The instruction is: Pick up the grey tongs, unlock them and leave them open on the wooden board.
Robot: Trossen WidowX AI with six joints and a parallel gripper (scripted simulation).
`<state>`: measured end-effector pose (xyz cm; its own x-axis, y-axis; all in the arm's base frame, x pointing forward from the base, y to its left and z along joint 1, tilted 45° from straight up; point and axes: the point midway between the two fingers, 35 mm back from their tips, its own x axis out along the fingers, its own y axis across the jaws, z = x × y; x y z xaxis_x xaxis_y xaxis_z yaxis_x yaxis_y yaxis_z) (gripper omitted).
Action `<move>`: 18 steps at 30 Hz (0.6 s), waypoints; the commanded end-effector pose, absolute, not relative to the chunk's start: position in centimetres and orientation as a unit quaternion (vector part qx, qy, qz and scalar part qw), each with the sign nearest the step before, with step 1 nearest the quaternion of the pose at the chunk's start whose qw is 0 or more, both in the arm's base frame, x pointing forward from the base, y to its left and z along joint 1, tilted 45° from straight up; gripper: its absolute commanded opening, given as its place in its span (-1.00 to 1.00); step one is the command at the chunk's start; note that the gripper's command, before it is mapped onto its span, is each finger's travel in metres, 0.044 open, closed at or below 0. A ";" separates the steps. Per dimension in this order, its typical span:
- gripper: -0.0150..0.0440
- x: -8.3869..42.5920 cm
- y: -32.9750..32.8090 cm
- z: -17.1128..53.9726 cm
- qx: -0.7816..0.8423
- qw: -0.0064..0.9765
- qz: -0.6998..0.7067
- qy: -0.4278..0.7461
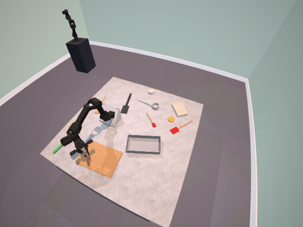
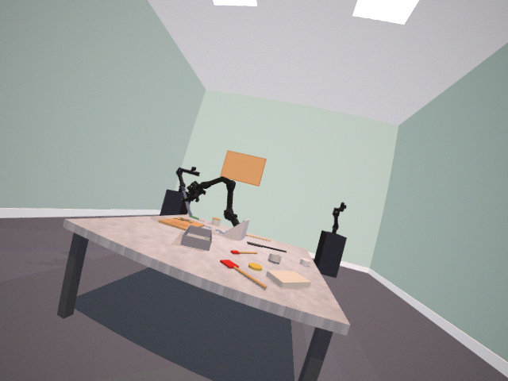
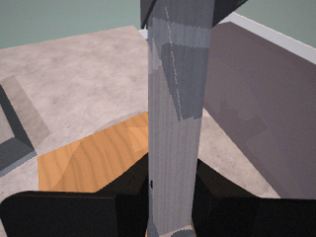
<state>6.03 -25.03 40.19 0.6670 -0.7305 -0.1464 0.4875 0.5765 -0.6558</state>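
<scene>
My gripper (image 1: 87,155) (image 3: 168,155) is above the wooden board (image 1: 113,160) (image 2: 167,222) (image 3: 99,158), near its left end in the top view. It is shut on the grey tongs (image 2: 188,209) (image 3: 175,148). In the wrist view they run as a long flat grey bar between the two black fingers. In the exterior view they hang steeply down from the gripper, their lower end close to the board's far side. Whether their arms are spread or together cannot be told. The grey roasting tin (image 1: 143,152) (image 2: 196,242) stands beside the board, with nothing across it.
A green-handled tool (image 1: 57,148) lies beside the board's left end. A pale wedge-shaped stand (image 1: 117,121) (image 2: 240,232) is by the arm's base. Farther off lie a black spatula (image 1: 125,109), red-headed spatulas (image 1: 153,125) (image 1: 174,130), a yellow disc (image 1: 171,119) and a cream block (image 1: 179,109).
</scene>
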 end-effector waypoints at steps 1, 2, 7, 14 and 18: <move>-1.00 6.1 -24.9 40.3 -0.302 0.863 -0.349 0.204; -1.00 6.1 -24.9 40.3 -0.302 0.863 -0.349 0.204; -1.00 6.1 -24.9 40.3 -0.302 0.863 -0.349 0.204; -1.00 6.1 -25.0 40.3 -0.301 0.863 -0.350 0.205; -1.00 6.1 -25.7 40.1 -0.282 0.862 -0.360 0.218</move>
<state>6.03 -25.33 39.94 0.6604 -0.7342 -0.1577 0.4911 0.5811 -0.6489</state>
